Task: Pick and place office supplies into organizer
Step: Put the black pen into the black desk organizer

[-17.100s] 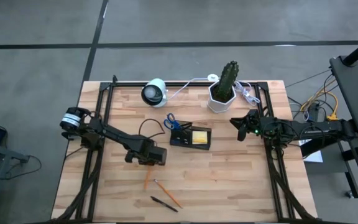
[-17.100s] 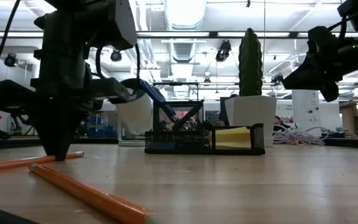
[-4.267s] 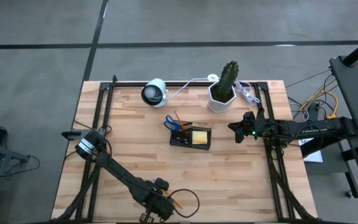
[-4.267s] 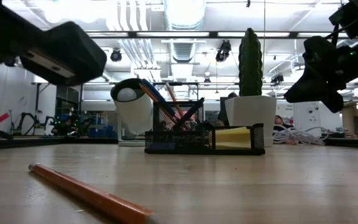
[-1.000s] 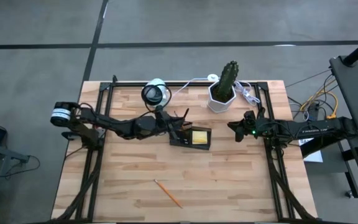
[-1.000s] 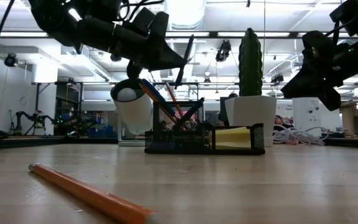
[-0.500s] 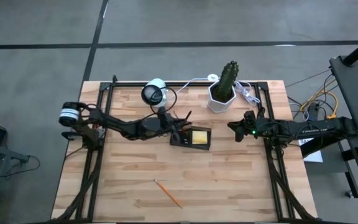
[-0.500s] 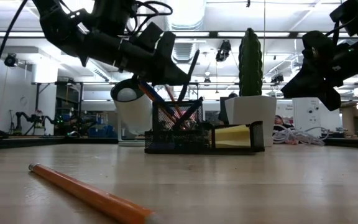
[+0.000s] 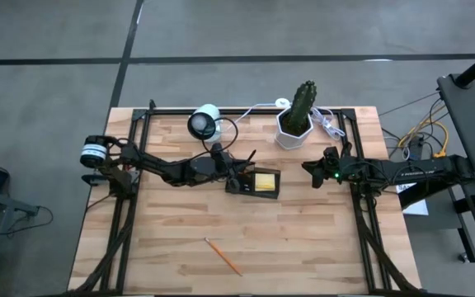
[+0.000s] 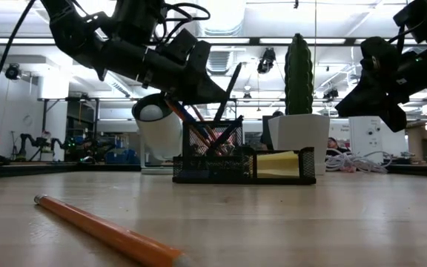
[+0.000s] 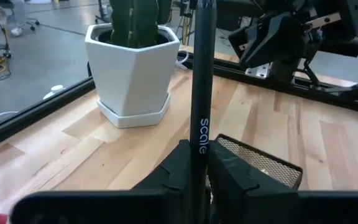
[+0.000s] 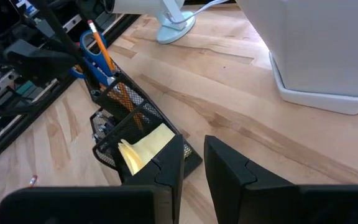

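Black pen (image 11: 202, 81) stands near vertical, tilted slightly, tip down in the pen cup of the mesh organizer (image 10: 243, 159). Slim, matte black, white lettering on the barrel. Left gripper (image 11: 194, 163) pinches it mid-barrel. Right gripper (image 12: 192, 163) hovers beside the organizer, fingers slightly parted, holding nothing.

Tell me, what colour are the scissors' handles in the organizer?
Blue. The scissors show best in the right wrist view.
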Robot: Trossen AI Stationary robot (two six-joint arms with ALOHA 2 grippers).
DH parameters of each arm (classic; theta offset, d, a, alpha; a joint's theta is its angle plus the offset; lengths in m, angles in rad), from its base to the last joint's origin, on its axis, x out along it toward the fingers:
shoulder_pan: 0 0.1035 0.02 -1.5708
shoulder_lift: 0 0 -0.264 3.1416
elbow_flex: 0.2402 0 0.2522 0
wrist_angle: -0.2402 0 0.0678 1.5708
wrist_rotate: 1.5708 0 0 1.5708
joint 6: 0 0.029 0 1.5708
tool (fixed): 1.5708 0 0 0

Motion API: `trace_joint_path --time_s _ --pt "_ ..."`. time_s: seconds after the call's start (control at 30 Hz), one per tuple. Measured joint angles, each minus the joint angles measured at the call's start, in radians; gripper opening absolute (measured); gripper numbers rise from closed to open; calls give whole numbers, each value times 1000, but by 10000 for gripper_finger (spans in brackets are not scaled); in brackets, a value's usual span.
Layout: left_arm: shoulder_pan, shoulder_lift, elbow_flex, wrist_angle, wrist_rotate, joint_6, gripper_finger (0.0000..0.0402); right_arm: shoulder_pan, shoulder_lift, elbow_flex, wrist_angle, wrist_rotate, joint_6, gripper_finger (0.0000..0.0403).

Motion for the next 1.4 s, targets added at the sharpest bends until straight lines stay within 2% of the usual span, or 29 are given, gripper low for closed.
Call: trace_joint_path --time_s 0.17,0.33,0.83,1.0,1.13,1.3,1.4 --pt "0 0 0 -1 0 -2 87 0 0 0 0 0 0 54" --pt "4 0 2 -1 -1 -2 117 0 0 0 0 0 0 54" --pt "6 -2 18 35 -3 24 125 0 0 0 0 0 0 54" --pt "6 -3 65 18 15 34 127 0 0 0 0 0 0 54" --pt "6 -4 144 -131 44 48 155 0 0 0 0 0 0 54" --pt "8 -1 318 -526 47 48 217 0 0 0 0 0 1 54" --pt "17 3 388 -637 24 33 243 0 0 0 0 0 0 54"
